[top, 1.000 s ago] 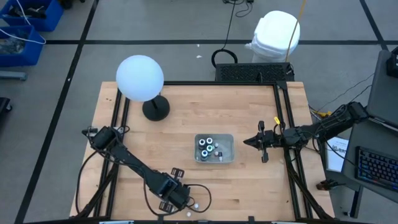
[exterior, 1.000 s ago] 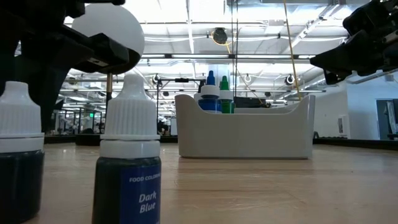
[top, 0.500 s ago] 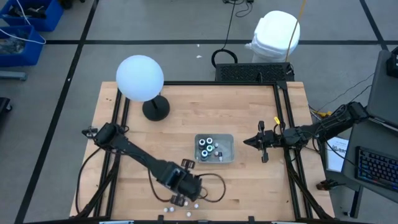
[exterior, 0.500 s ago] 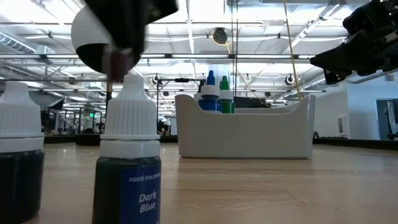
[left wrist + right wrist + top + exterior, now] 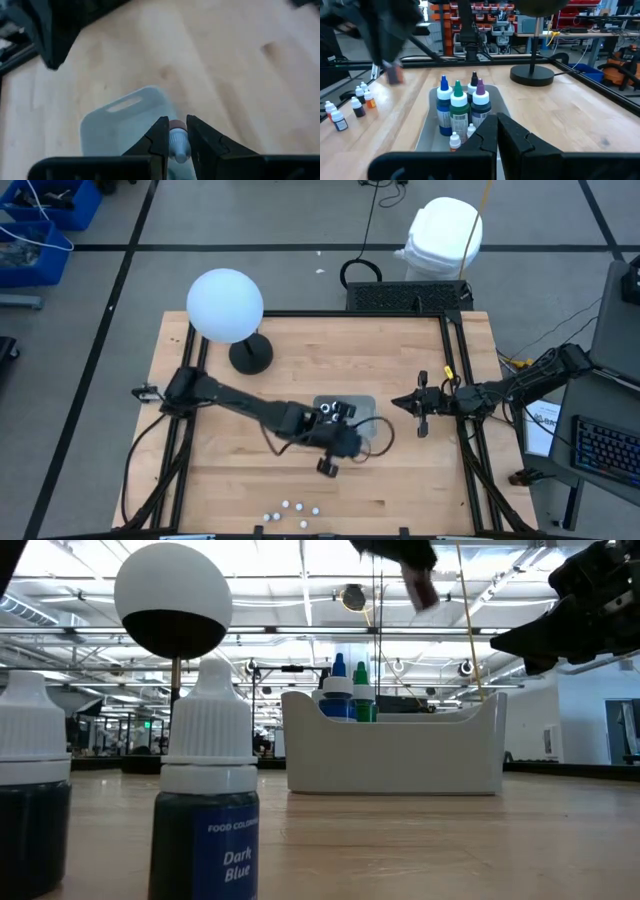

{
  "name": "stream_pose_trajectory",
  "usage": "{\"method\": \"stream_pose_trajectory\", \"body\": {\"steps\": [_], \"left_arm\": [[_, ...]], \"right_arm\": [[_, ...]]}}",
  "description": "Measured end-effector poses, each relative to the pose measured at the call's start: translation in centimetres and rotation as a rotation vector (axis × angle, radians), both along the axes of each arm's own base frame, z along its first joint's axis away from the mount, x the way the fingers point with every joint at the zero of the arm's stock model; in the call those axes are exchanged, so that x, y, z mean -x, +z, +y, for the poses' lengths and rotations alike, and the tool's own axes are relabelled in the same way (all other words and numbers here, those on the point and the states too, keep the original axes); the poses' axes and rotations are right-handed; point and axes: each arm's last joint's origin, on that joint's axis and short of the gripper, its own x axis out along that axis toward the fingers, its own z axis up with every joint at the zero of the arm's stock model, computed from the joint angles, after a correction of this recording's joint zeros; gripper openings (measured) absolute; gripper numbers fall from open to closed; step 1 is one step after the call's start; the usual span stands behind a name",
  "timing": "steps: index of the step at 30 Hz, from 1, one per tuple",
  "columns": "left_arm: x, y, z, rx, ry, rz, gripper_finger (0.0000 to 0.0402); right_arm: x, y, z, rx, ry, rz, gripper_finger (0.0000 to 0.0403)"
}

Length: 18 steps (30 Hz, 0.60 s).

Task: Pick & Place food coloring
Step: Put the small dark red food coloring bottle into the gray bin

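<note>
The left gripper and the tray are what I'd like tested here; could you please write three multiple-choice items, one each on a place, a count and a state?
1. Where is the left gripper?
A. Over the clear tray's near edge
B. Beside the lamp base
C. Off the table

2. How many big bottles stand in the tray in the right wrist view?
A. One
B. Four
C. Nine

3. What is the left gripper doing?
A. Open and empty
B. Shut on a small bottle
C. Shut on the tray wall

Answers:
1 A, the high view puts it at the tray's near edge.
2 B, blue, green, dark and purple tips show.
3 B, the left wrist view shows the bottle pinched between the fingers.
</note>
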Motion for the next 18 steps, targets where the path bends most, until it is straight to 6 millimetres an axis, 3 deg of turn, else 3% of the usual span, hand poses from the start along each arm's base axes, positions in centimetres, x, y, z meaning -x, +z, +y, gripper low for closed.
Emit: {"method": "stream_pose_trajectory", "body": {"steps": [10,18], "left_arm": [[-4.1,-4.5,6.5,0.016,0.080,0.031,0.0060],[-6.6,-6.0,7.3,0.041,0.072,0.131,0.0060]], "right_arm": [[0.0,0.0,0.0,0.026,0.003,0.000,0.0000],[0.0,0.0,0.0,0.058,0.005,0.009,0.0000]]}}
